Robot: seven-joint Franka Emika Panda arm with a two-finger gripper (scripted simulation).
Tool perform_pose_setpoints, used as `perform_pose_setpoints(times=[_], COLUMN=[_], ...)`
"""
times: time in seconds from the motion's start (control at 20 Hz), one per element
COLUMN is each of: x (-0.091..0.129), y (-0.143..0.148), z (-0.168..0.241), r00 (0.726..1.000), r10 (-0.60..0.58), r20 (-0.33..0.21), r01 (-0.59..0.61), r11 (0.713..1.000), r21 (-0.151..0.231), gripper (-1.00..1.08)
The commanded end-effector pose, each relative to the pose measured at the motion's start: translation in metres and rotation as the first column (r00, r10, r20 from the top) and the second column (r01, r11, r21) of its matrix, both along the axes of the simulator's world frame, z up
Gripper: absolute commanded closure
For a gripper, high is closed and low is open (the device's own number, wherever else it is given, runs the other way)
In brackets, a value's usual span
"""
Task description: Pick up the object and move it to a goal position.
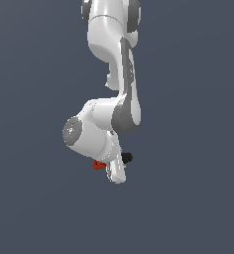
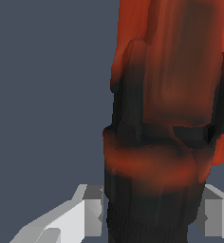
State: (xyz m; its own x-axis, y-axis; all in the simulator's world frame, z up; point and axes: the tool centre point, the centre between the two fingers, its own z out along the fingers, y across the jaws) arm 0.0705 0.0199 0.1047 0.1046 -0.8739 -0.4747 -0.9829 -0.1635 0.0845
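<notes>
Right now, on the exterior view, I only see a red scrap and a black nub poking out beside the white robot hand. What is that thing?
Observer: The wrist view shows it close up. It is a small red-orange power drill with black trim, and it fills most of that picture.
Operator: Is the robot actually holding it?
Observer: It looks so. The gripper has pale grey fingers on either side of the drill's black lower part, and both appear to touch it.
</notes>
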Motion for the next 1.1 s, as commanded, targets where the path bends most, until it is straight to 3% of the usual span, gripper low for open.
perform_pose_setpoints(times=[0.0, 1.05], x=[-0.007, -0.076], y=[-0.006, -0.057], z=[0.027, 0.224], r00=[1.0, 1.0], r10=[-0.001, -0.001], r20=[0.008, 0.008], r01=[0.001, 0.001], r11=[1.0, 1.0], r21=[0.0, -0.002], gripper=[1.08, 1.08])
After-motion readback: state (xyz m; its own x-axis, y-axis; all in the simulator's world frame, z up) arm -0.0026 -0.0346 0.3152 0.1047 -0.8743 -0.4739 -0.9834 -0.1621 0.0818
